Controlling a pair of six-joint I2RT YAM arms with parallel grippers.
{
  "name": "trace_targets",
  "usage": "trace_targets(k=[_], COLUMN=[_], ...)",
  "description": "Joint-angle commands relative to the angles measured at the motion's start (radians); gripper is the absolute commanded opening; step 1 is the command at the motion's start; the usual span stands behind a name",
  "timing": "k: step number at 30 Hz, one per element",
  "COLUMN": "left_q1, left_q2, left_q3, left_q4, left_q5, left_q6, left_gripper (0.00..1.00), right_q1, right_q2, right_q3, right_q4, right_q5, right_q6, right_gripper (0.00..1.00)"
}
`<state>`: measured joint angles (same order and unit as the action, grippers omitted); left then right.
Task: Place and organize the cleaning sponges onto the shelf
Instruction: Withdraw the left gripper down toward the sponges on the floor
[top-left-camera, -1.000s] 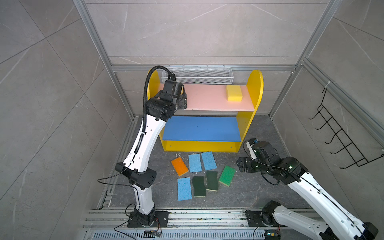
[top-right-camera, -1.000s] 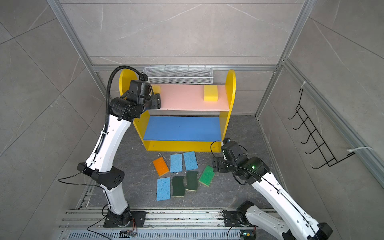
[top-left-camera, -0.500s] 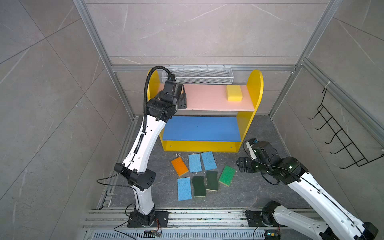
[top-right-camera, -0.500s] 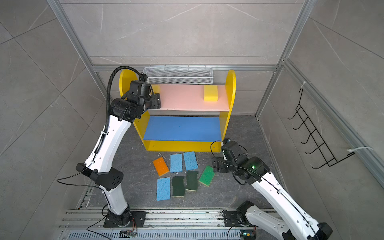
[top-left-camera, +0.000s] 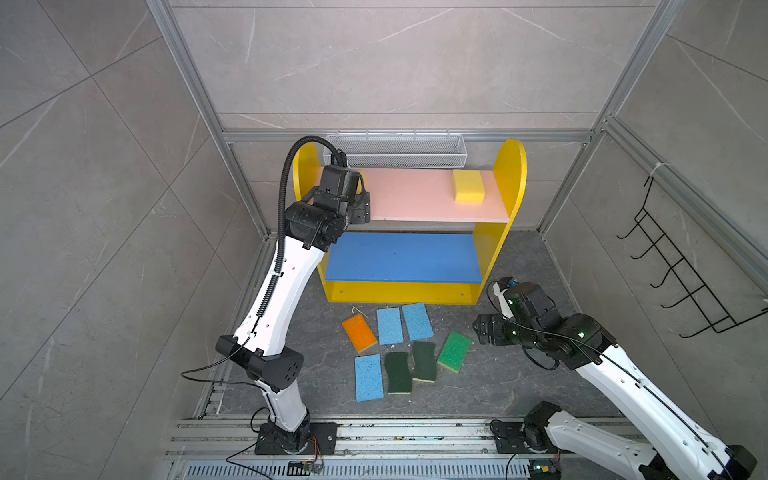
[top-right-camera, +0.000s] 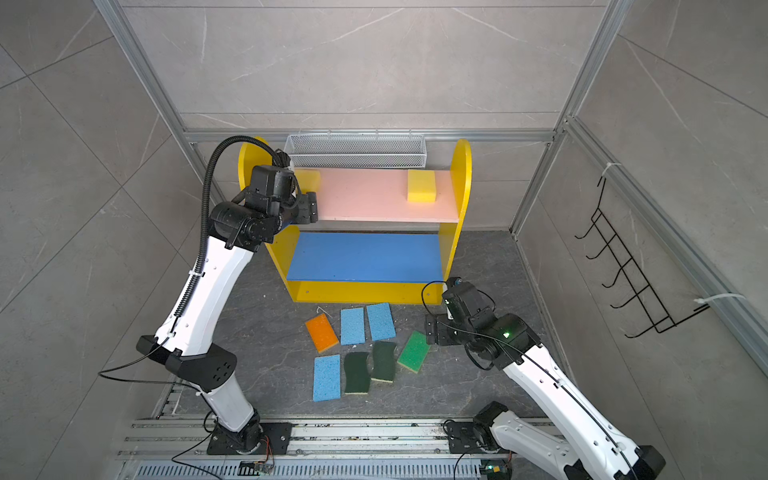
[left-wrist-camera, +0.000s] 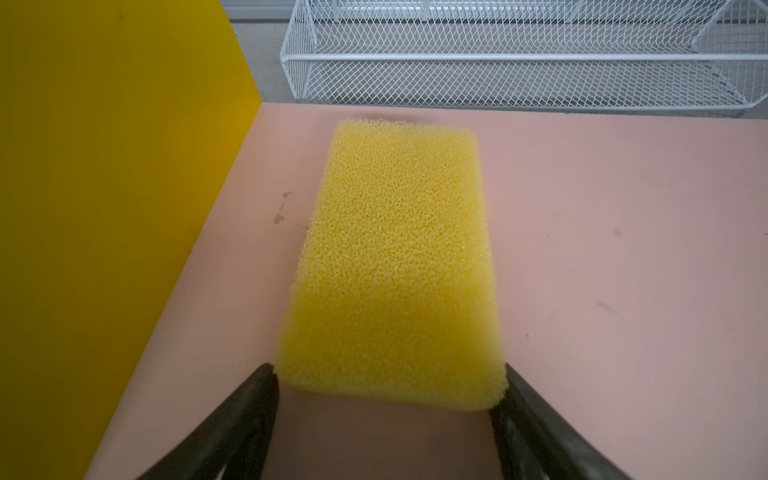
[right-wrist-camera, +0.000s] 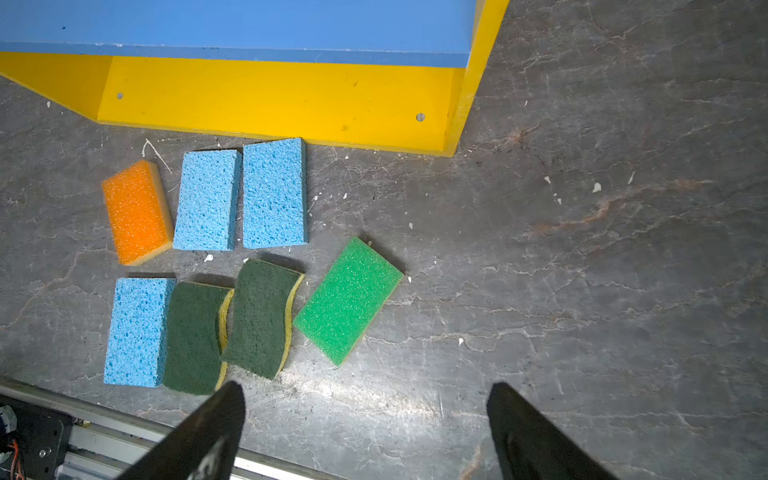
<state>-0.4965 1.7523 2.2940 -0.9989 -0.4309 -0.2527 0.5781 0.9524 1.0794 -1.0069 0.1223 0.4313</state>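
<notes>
The yellow shelf (top-left-camera: 509, 174) has a pink upper board (top-left-camera: 415, 195) and a blue lower board (top-left-camera: 403, 257). One yellow sponge (left-wrist-camera: 395, 257) lies flat at the pink board's left end. My left gripper (left-wrist-camera: 388, 374) is open, its fingertips flanking that sponge's near corners. A second yellow sponge (top-left-camera: 468, 185) sits at the right end. On the floor lie an orange sponge (top-left-camera: 359, 332), three light-blue ones (top-left-camera: 389, 325), two dark-green scourers (top-left-camera: 397, 372) and a bright-green sponge (top-left-camera: 454, 351). My right gripper (right-wrist-camera: 365, 390) hovers open and empty just right of the bright-green sponge (right-wrist-camera: 347, 299).
A white mesh basket (top-left-camera: 399, 149) hangs on the back wall just behind the pink board. A black hook rack (top-left-camera: 681, 270) is on the right wall. Aluminium rails (top-left-camera: 374, 432) run along the front edge, just in front of the floor sponges.
Almost nothing differs: the left arm has barely shifted at the shelf's left end, and the right arm and the floor sponges have stayed where they were.
</notes>
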Motion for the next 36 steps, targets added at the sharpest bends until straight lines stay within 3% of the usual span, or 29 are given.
trace_targets(k=[1, 11, 19, 36], left_q1=[0.001, -0.04, -0.04, -0.04], left_q2=[-0.034, -0.212, -0.427, -0.712], left_q3=[-0.047, -0.192, -0.387, -0.694], left_q4=[-0.112, -0.104, -0.127, -0.262], left_q5=[0.051, 0.116, 0.105, 0.034], left_q6=[-0.016, -0.044, -0.124, -0.256], left_gripper=[0.82, 0.82, 0.81, 0.74], right_q1=[-0.002, -0.003, -0.001, 0.002], right_q2=[-0.02, -0.033, -0.047, -0.058], right_q3=[0.017, 0.014, -0.022, -0.053], right_q4=[-0.036, -0.055, -0.036, -0.008], right_q5=[0.003, 0.021, -0.015, -0.065], right_q6=[0.021, 0.031, 0.067, 0.15], right_gripper=[0.93, 0.92, 0.92, 0.89])
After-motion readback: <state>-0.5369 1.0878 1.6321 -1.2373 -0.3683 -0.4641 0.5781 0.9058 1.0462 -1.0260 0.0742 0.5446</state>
